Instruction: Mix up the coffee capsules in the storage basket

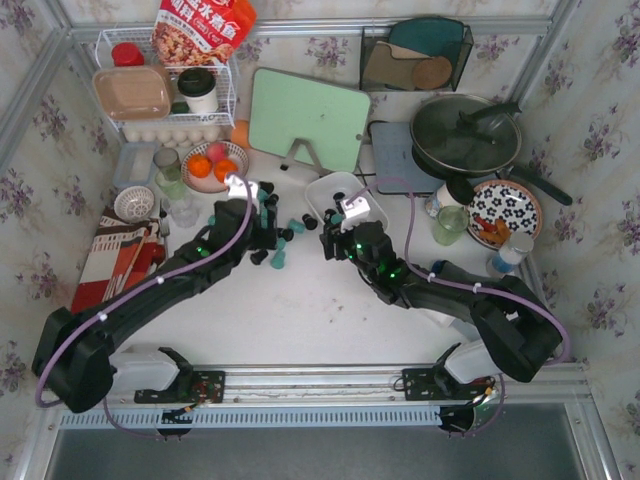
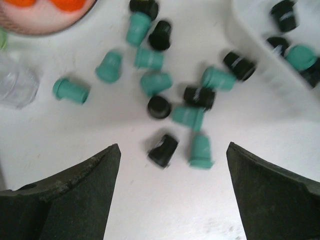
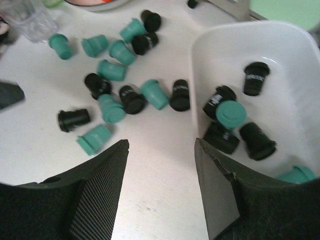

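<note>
**Counter (image 1: 300, 320) strewn with coffee capsules (image 3: 155, 94) beside the storage basket (image 3: 295, 65)**

Most of the coffee capsules, teal and black, are scattered on the white counter just left of the storage basket. Four black and two teal ones are seen inside it. The left gripper (image 2: 172, 147) is held open and empty above the scattered pile. The right gripper (image 3: 161, 145) is likewise open and empty, beside the basket's near wall. A glass (image 3: 30, 17) and a plate of oranges (image 1: 215, 165) are set beyond the pile.
</note>
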Motion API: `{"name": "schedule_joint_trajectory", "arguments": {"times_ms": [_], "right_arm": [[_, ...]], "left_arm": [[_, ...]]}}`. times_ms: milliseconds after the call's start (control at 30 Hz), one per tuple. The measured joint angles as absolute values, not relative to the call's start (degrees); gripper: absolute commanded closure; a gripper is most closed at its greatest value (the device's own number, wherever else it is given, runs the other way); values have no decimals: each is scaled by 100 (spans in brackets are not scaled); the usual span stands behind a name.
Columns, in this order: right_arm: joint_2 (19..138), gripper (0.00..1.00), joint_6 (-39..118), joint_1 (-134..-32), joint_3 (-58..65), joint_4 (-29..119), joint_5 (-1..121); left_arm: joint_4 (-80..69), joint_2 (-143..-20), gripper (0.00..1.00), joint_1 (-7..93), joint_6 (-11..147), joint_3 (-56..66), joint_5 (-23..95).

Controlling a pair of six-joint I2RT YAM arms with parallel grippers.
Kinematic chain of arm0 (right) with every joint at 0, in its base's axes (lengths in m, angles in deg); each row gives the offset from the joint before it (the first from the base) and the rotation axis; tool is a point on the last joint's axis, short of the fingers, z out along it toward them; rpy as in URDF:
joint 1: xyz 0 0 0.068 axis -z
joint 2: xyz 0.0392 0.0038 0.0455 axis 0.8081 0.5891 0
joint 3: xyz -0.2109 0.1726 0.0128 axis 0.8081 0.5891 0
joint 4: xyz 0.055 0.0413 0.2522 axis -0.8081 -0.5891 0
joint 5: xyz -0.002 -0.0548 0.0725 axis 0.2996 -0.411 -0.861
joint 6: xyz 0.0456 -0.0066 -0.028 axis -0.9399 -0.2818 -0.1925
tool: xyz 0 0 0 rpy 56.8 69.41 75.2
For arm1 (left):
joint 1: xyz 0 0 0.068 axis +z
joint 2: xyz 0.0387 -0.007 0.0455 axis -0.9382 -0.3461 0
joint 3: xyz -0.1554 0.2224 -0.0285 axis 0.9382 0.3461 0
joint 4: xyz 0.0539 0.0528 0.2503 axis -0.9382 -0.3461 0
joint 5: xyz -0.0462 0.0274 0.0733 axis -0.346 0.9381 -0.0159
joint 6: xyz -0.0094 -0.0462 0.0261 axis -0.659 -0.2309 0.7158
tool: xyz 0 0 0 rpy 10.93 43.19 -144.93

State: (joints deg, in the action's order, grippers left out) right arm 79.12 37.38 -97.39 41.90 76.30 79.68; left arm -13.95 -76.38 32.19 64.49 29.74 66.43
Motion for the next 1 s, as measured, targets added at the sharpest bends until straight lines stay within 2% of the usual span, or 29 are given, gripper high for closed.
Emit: {"name": "schedule_joint_trajectory", "arguments": {"times_ms": [33,100,300,500,733,1000], "right_arm": [[7949,37,3705,-9803,4114,7604,7994],[8063,37,3506,-9864,3989,7497,8027],[8893,40,2492,-9980,3200,6684,8289],[9697,40,1815,-10378,2485,5993,8394],[10482,40,1533,-10710,1661,5536,8519],[11332,42,1482,-10863,665,4922,8685]], "left_arm": [[-1494,-7477,10,3219,6427,3162,6715],[-1627,-7184,0,3221,6409,3494,6890],[-1988,-6624,1,3392,6180,3966,7762],[-2208,-6019,1,3674,5878,4041,8145],[-2606,-5433,1,3687,5413,4251,8696],[-2696,-5092,1,3689,5214,4327,8718]]}}
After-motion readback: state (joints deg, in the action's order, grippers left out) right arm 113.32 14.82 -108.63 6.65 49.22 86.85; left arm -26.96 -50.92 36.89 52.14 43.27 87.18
